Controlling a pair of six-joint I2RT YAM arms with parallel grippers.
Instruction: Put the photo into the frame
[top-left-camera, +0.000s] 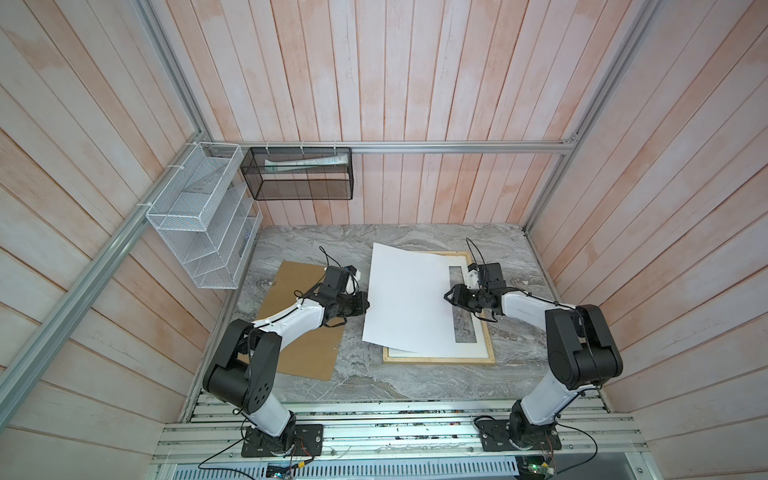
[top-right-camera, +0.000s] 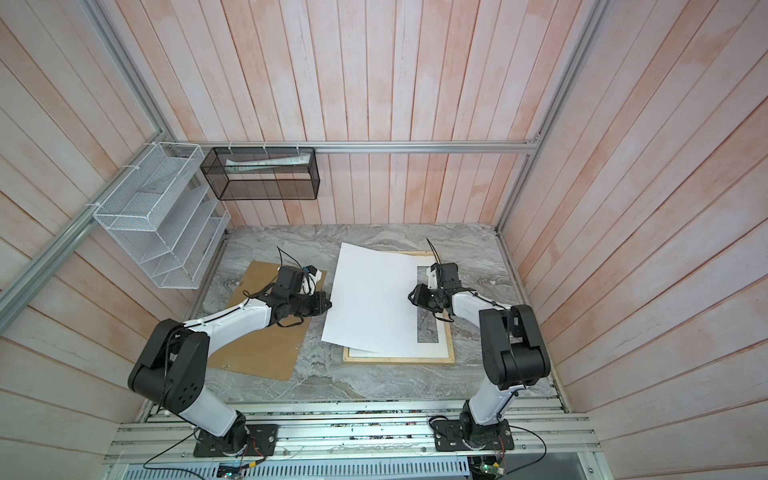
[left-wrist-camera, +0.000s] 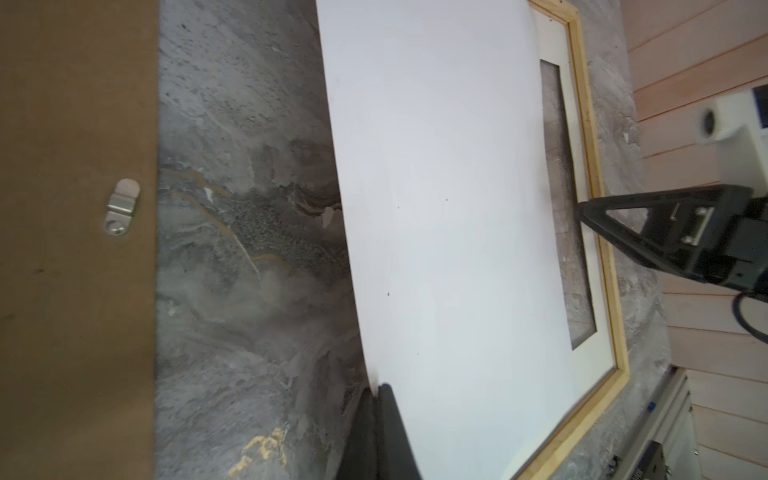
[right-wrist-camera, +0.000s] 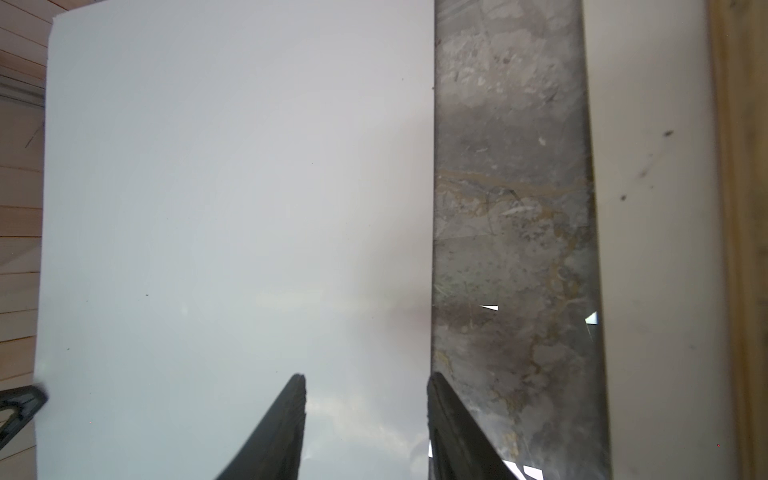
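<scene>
**Left gripper clamps the photo's edge; right gripper stands spread over the opposite one**

The left gripper (top-left-camera: 367, 305) has its jaws pressed together on one long edge of the photo (top-left-camera: 409, 299). In the left wrist view the paper is nipped between the fingertips (left-wrist-camera: 386, 403). From that grip the sheet runs away blank white side up, slightly bowed, toward the right gripper (top-left-camera: 448, 297). That gripper's jaws are parted and hold nothing. In the right wrist view one finger (right-wrist-camera: 289, 419) stands over the paper and its partner lines up along the sheet's opposite edge. Whether either touches the paper I cannot tell.

Under the sheet the frame (top-left-camera: 440, 360) lies flat on the table (top-left-camera: 415, 384). The photo sits skewed to it. The gripped edge overhangs the frame's rail on the left gripper's side. On the right gripper's side a strip of the white mat (top-left-camera: 480, 336) and part of its cut-out show uncovered.

Behind the left gripper, under its arm, lies the brown backing board (top-left-camera: 307, 353). A band of bare table separates the board from the gripped edge. More bare table lies beyond the frame, behind the right gripper.
</scene>
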